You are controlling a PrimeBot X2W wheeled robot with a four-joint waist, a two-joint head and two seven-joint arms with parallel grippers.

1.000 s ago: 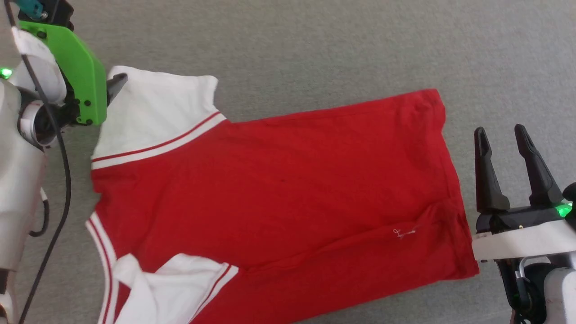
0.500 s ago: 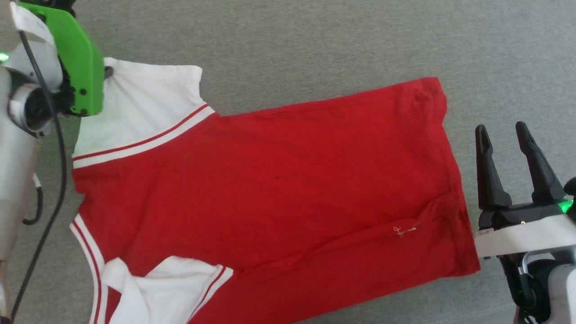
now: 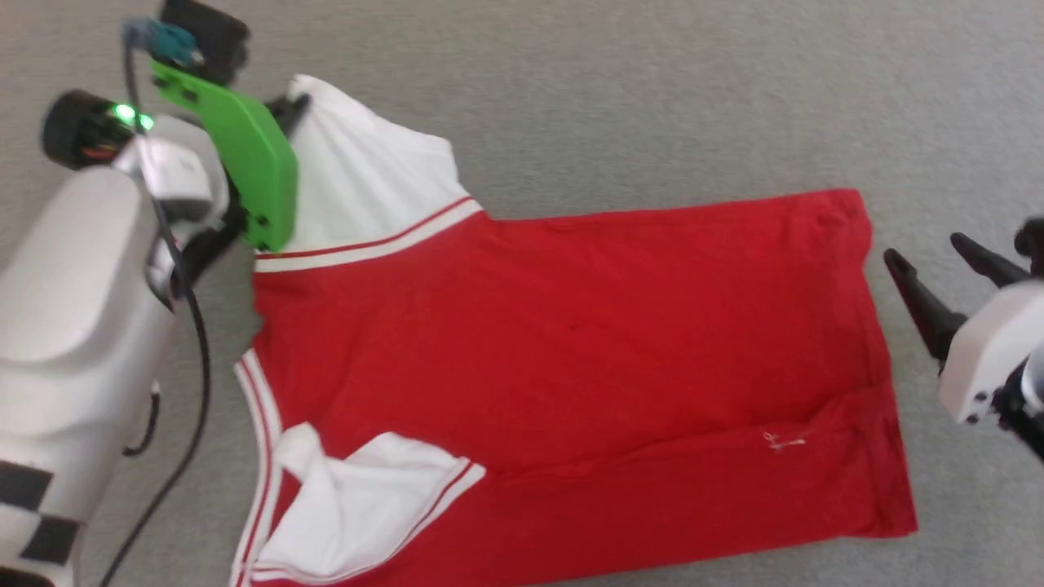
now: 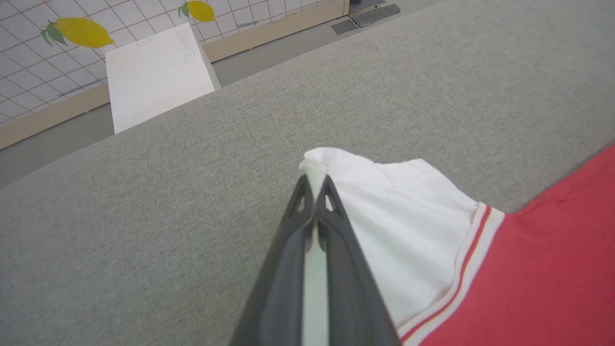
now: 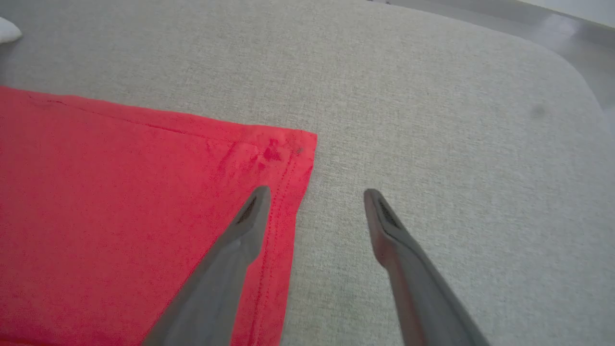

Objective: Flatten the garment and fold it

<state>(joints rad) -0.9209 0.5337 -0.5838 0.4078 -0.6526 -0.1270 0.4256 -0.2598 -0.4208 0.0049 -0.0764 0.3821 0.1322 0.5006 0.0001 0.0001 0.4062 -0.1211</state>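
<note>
Your garment (image 3: pixel 571 342) looks like light, limp cloth that will sag and drag, so hold it by sleeve edges and hem corners. It lies on the desk (image 3: pixel 652 98) between both grippers: left gripper (image 4: pixel 314 180) pinching the white sleeve tip (image 4: pixel 317 161), right gripper (image 5: pixel 317 194) spread, both fingers beside the hem.

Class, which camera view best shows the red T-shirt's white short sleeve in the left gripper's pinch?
The left wrist view: the white sleeve sits close, its edge pinched in the shut left gripper. The head view shows the whole sleeve, but a green bracket partly hides the pinch. The right wrist view faces the red hem.
</note>
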